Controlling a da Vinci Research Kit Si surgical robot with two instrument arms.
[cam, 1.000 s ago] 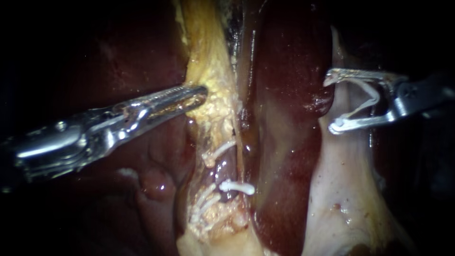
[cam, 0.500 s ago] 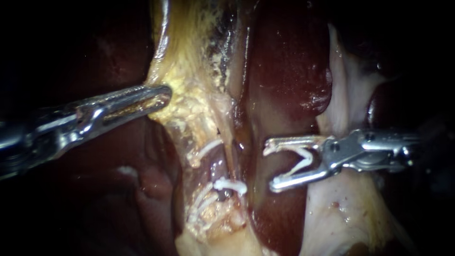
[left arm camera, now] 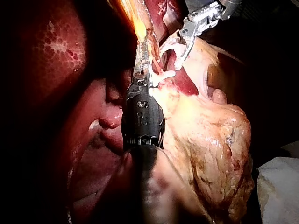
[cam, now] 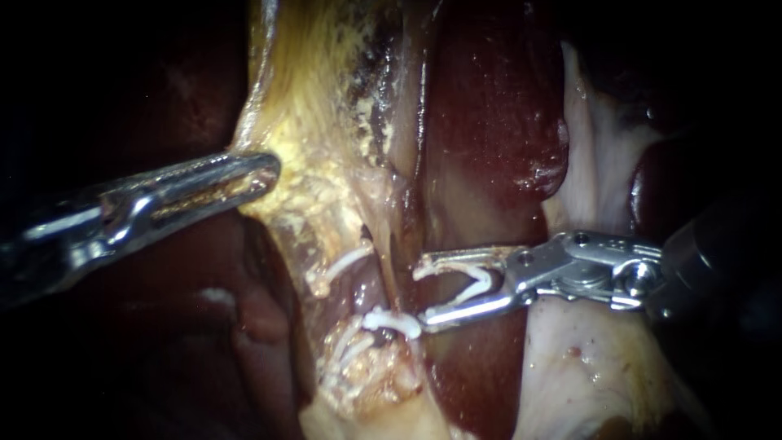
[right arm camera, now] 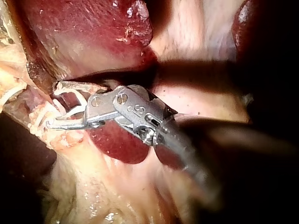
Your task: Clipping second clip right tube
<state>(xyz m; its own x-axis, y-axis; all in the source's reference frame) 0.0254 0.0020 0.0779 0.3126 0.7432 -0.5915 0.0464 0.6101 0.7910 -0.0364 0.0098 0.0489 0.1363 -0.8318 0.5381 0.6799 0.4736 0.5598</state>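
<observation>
A dark red lobe of liver (cam: 489,147) fills the middle of the endoscope view. Pale tissue (cam: 586,367) runs along its right edge and a band of yellow fatty tissue (cam: 326,179) along its left. Beyond the fatty band, more dark red liver and tissue lie in shadow.

The left instrument (cam: 262,173) reaches across that shadowed tissue, its jaws clenched on the outer edge of the yellow fatty tissue, well apart from the other tool. The right instrument (cam: 422,295) crosses the pale tissue and the lower liver, its two jaws spread and cradling one open clip (cam: 487,279), white and V-shaped. The jaw tips stand just beside the tube (cam: 371,289), a short dark stretch bared in the fatty band. There is little room between them, and it cannot be told whether the tube lies within the jaws.

The lower jaw's tip meets the end of a middle clip (cam: 393,320) on the tube. One upper clip (cam: 344,262) crosses the tube above it, and a cluster of lower clips (cam: 346,349), too tangled to count, sits below.

Only the left wrist view shows a white cloth (left arm camera: 280,186), out beyond the tissue and away from both instruments. Only the right wrist view shows the liver's edge lying close beside one jaw.
</observation>
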